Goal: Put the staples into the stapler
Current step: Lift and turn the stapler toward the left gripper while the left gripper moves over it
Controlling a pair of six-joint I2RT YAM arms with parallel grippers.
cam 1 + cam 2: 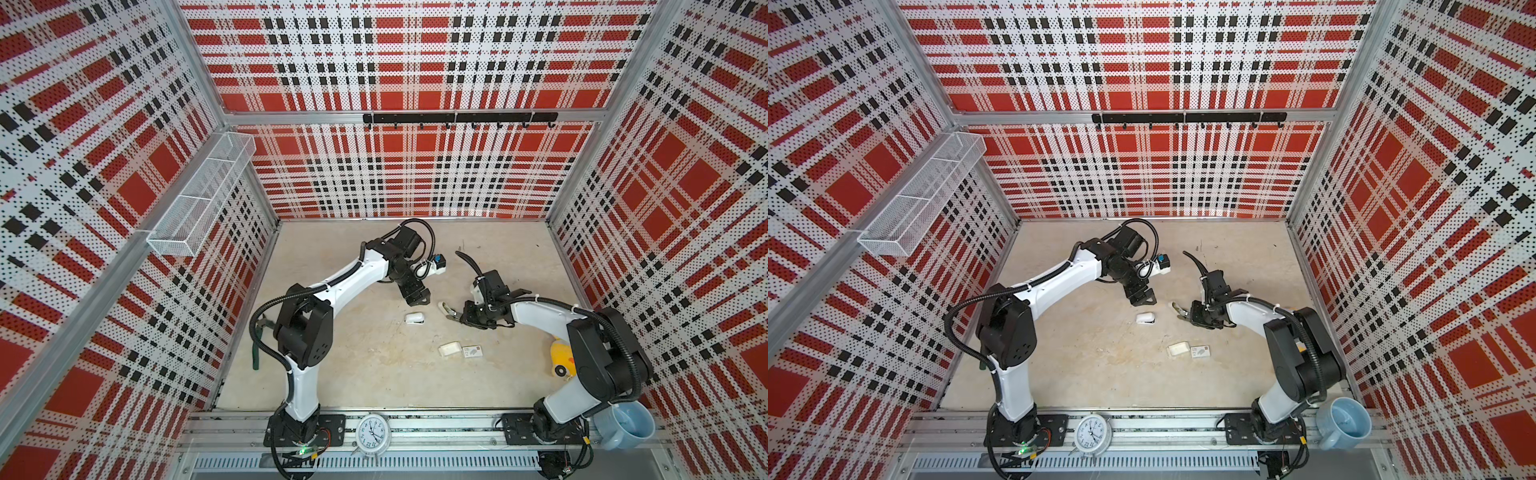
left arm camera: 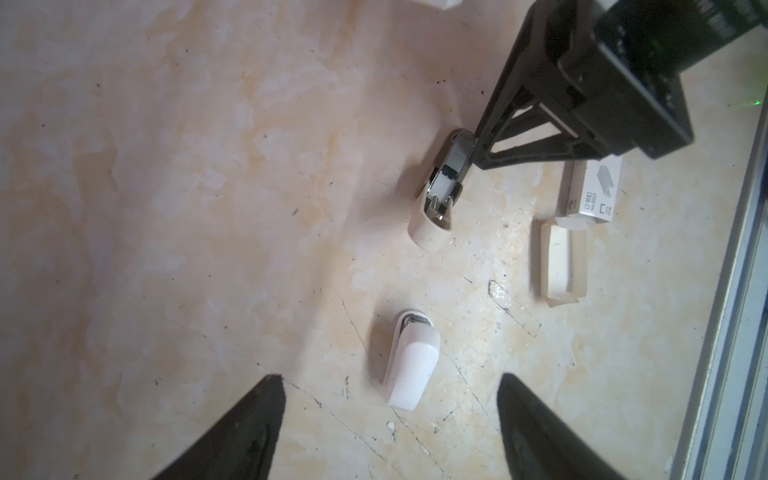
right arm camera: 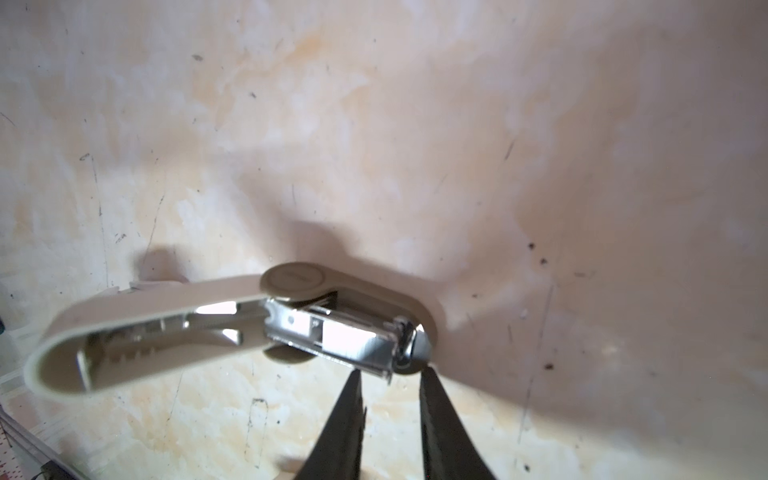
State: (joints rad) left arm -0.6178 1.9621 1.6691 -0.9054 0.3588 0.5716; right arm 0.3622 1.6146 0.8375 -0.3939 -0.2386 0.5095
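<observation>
1. The right pincer (image 3: 390,374) is closed narrowly on the front end of the stapler (image 3: 324,332). The stapler's pale cover stands open and its shiny metal magazine is exposed.
2. Whether the staples sit in that magazine cannot be told from any view. It is also unclear whether the stapler rests on the surface (image 1: 374,374) or hangs just above it.
3. The left pincer (image 2: 390,375) hangs with its jaws wide apart and grips nothing.
4. It hangs above a second small white stapler (image 2: 411,361), which lies closed on the mottled beige surface. This one is just beside the open stapler, on the left arm's side.
5. A small white cardboard tray (image 2: 547,257) and a printed box sleeve (image 2: 598,187) lie next to each other. They are near the open stapler, on the side toward the arms' bases.
</observation>
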